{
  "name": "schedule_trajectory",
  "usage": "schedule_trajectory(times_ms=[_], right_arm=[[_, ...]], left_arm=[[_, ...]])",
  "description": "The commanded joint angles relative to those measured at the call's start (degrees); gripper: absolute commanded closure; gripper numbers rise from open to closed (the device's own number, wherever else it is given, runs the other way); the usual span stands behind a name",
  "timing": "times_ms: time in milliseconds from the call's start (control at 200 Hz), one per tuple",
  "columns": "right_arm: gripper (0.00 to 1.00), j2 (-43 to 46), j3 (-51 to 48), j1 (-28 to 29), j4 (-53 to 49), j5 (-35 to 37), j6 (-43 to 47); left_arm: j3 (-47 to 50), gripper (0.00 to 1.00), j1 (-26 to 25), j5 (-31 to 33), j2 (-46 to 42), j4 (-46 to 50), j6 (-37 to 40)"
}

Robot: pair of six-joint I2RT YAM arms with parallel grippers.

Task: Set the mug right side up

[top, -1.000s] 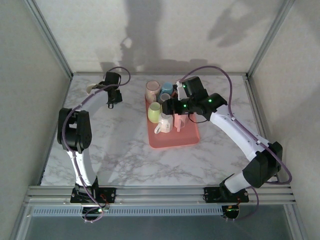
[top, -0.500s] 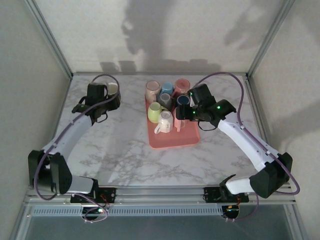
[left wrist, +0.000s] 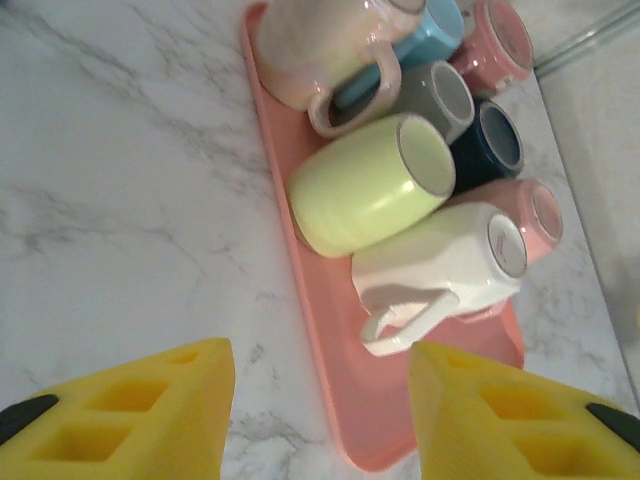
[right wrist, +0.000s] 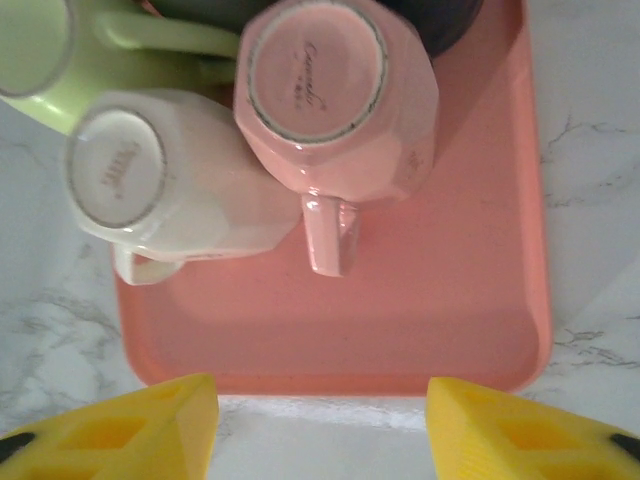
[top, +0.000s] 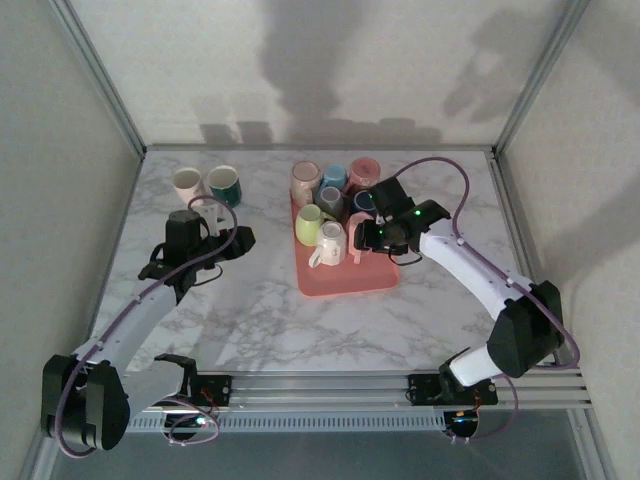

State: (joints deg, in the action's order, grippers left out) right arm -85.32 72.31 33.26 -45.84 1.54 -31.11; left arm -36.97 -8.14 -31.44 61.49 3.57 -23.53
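Note:
A pink tray (top: 350,282) in the middle of the table holds several mugs. A pink mug (right wrist: 330,100) stands upside down on it, base up and handle toward the near edge. Beside it a white mug (right wrist: 165,180) also shows its base, and a yellow-green mug (left wrist: 370,185) stands upside down. My right gripper (right wrist: 320,420) hovers open above the pink mug (top: 358,232), holding nothing. My left gripper (left wrist: 320,400) is open and empty over the table, left of the tray (left wrist: 330,330). In the top view it (top: 240,238) points at the tray.
A cream mug (top: 187,183) and a teal mug (top: 224,185) stand upright at the far left of the table. More mugs crowd the tray's far end: pink-cream (top: 305,180), light blue (top: 334,176), pink (top: 364,172), grey (top: 330,200), dark blue (top: 362,202).
My left arm has drawn back from the far left corner, leaving the teal mug standing by the cream one. My right gripper has shifted slightly over the tray and its jaws have narrowed.

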Motion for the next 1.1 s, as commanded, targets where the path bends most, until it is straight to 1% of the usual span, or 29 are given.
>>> schedule_trajectory(times_ms=[0,335,536,711,956,1097], right_arm=[[0.46,-2.8,-0.2,0.1,0.7,1.1,-0.2],[0.45,-13.3,4.3,2.2,2.0,5.4,-3.5],[0.54,-17.6,6.3,2.3,1.8,7.5,-5.2],[0.60,-19.7,7.1,2.6,1.7,8.2,-4.4],[0.69,-18.9,6.3,2.9,-0.3,13.1,-3.7],[0.71,-19.2,6.3,3.0,0.9,11.7,-0.6]], left_arm=[[1.9,0.51,0.4,-4.8,-3.1,-5.5,-1.7],[3.5,0.51,0.2,-5.5,-4.2,-5.4,-1.2],[3.5,0.51,0.3,-5.7,-4.3,-5.6,-1.0],[3.5,0.51,0.2,-5.7,-3.7,-5.9,-0.8],[3.5,0.51,0.2,-5.9,-3.5,-5.9,-0.7],[3.5,0.51,0.2,-5.9,-3.4,-5.9,-0.7]])
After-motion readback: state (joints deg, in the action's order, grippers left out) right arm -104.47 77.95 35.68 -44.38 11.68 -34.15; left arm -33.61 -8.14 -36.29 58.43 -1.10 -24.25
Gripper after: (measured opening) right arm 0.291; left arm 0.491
